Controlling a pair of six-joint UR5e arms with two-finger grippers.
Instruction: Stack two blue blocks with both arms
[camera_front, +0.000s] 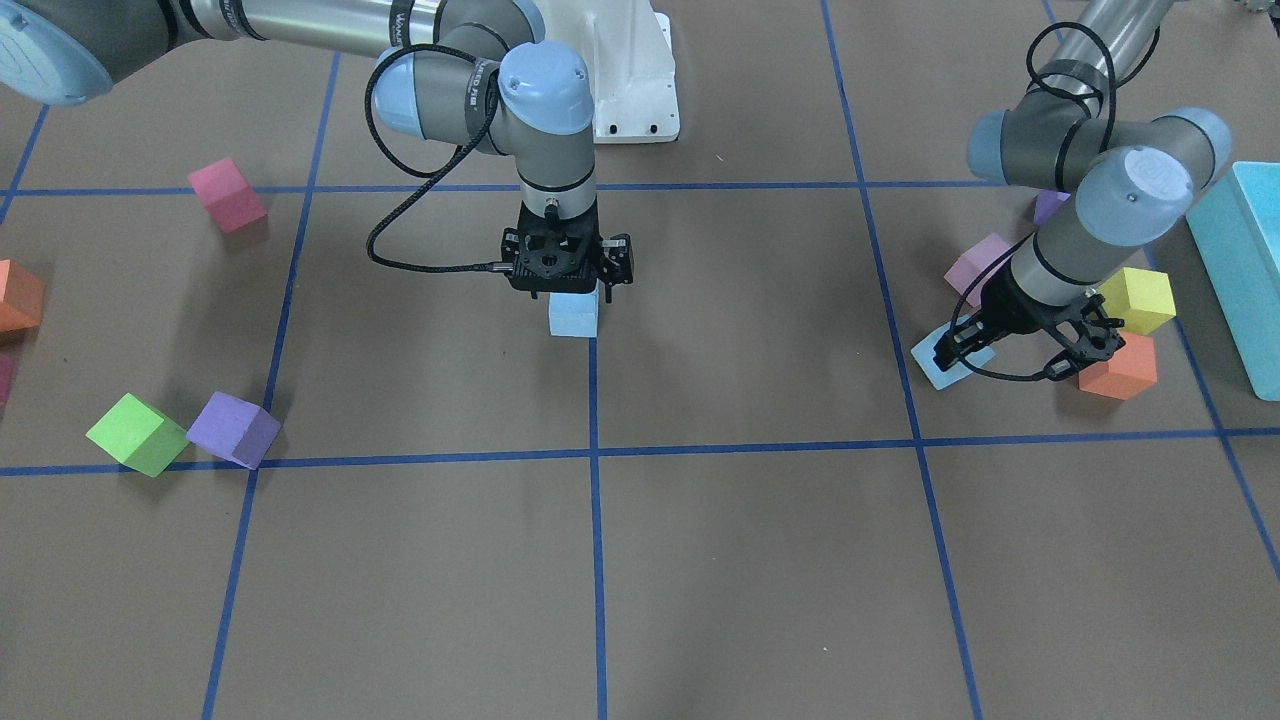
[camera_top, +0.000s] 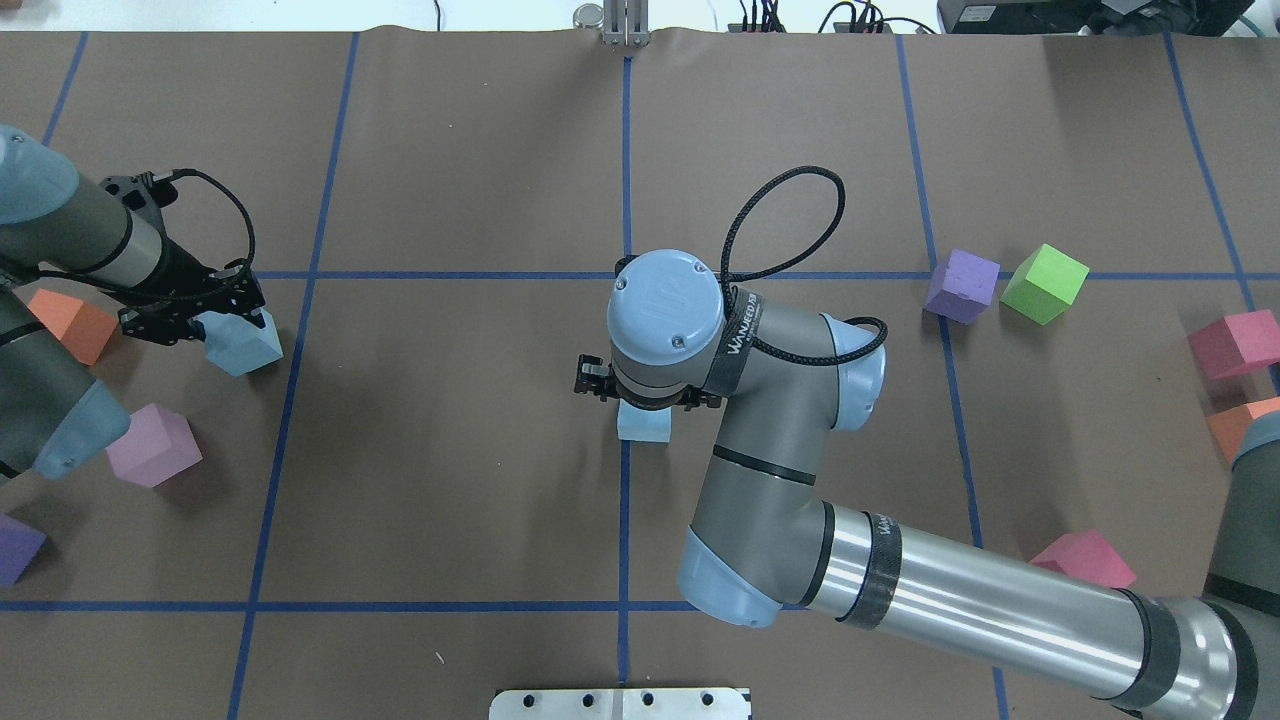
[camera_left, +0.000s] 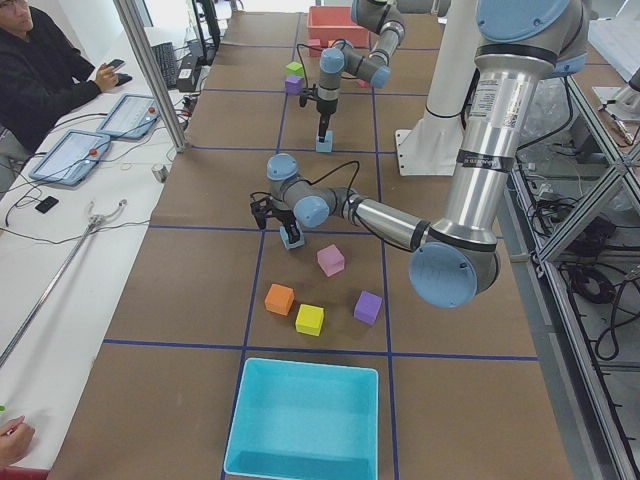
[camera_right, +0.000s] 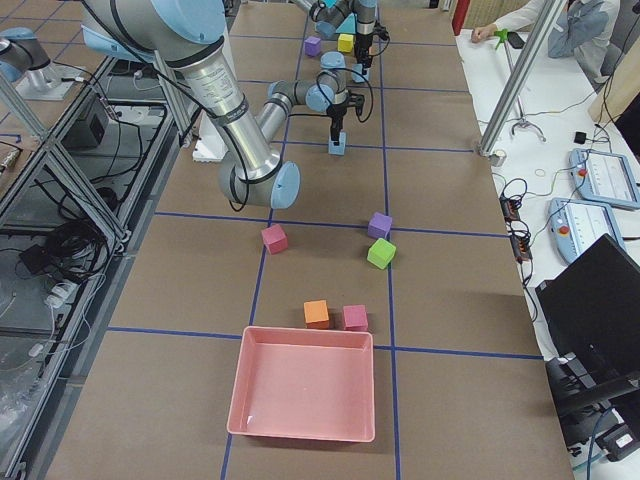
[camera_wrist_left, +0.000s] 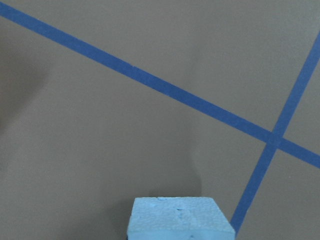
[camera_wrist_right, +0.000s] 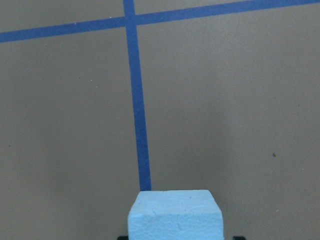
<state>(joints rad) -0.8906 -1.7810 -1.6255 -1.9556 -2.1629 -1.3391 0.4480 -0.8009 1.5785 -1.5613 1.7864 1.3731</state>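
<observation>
One pale blue block (camera_front: 573, 313) sits at the table's centre on the blue tape line, also in the overhead view (camera_top: 642, 424). My right gripper (camera_front: 573, 296) (camera_top: 642, 408) points straight down and is open above it; it fills the bottom of the right wrist view (camera_wrist_right: 175, 215). The second blue block (camera_front: 940, 362) (camera_top: 242, 341) is tilted and held in my left gripper (camera_front: 962, 348) (camera_top: 222, 326), which is shut on it low over the table. It shows in the left wrist view (camera_wrist_left: 180, 219). The two blocks are far apart.
Near the left gripper lie an orange cube (camera_front: 1118, 367), a yellow cube (camera_front: 1138, 298), a lilac cube (camera_front: 980, 262) and the large teal box (camera_front: 1245, 270). On the other side lie green (camera_front: 137, 432), purple (camera_front: 235, 428) and pink (camera_front: 228, 195) cubes. The white base stand (camera_front: 630, 80) is behind the centre.
</observation>
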